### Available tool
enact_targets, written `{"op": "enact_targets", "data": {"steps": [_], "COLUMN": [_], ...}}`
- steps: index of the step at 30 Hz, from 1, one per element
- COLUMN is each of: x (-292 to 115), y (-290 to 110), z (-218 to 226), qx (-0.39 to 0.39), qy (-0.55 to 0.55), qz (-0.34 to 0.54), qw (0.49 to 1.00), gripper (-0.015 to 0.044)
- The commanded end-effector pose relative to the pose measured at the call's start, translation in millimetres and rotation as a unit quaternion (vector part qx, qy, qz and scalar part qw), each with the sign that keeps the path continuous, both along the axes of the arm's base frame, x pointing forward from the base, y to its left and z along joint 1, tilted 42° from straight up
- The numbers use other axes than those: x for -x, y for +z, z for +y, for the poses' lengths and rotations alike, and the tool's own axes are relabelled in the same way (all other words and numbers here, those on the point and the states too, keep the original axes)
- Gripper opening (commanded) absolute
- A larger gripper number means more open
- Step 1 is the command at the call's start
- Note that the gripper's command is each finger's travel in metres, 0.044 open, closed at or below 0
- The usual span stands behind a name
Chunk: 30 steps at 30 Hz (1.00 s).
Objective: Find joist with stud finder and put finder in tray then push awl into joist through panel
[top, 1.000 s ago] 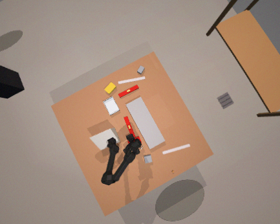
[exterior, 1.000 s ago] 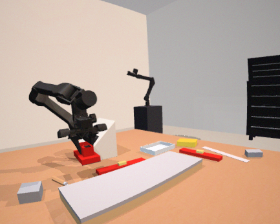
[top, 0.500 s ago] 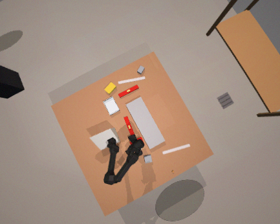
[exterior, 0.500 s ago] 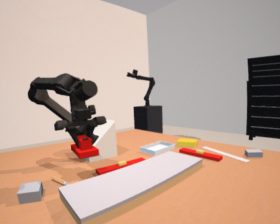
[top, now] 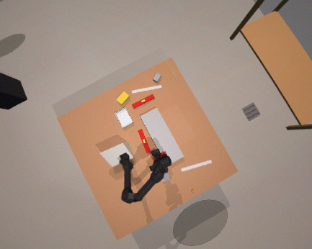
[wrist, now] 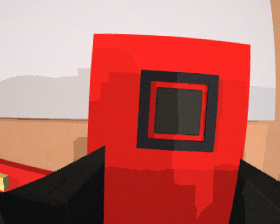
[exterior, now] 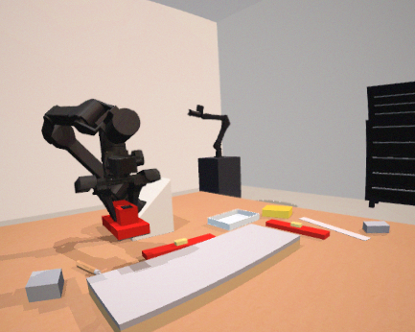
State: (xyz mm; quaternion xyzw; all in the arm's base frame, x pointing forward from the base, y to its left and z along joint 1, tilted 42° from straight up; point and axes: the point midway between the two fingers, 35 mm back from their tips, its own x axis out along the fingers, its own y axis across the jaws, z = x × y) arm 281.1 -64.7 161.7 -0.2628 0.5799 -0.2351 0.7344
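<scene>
1. Fingers dark, one either side of the red stud finder (wrist: pixel 167 136), clamped on its raised grip; gripper (exterior: pixel 122 201) points down over it.
2. Stud finder: flat red base with an upright block on top, dark square window on the block. In the exterior view its base appears to be off the worktop, shadow beneath it; contact cannot be told for sure. From above it sits at the near end of the panel (top: pixel 161 134), by the panel's corner closest to the arm.
3. Panel: long pale grey slab lying flat near the middle of the worktop (top: pixel 87 126).
4. Awl (exterior: pixel 88 268): wooden handle, lying on the worktop just off the panel's end, near a small grey block (exterior: pixel 45 284).
5. Tray (exterior: pixel 233 219): white, shallow, lying past the panel's long side, well apart from the stud finder.
6. Two red levels: one (exterior: pixel 178 246) alongside the panel's long edge, the other (exterior: pixel 297 228) beyond the panel's far end.
7. Yellow block (exterior: pixel 277 211) just beyond the tray; white strip (exterior: pixel 334 228) and a second grey block (exterior: pixel 376 226) toward the far corner.
8. White wedge (exterior: pixel 158 206) stands just behind the gripper.
9. Another white strip (top: pixel 196 165) lies toward the worktop's edge on the panel's other side.
</scene>
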Motion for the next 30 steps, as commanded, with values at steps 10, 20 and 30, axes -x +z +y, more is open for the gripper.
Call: {"op": "enact_targets", "data": {"steps": [10, 20, 30], "x": [-56, -91, -92], "y": [18, 25, 16], "z": [-19, -39, -47], "qx": [-0.002, 0.002, 0.002], "qy": [0.017, 0.027, 0.027], "qz": [0.003, 0.008, 0.008], "qw": [1.000, 1.000, 1.000], "gripper": [0.0000, 0.0000, 0.0000]}}
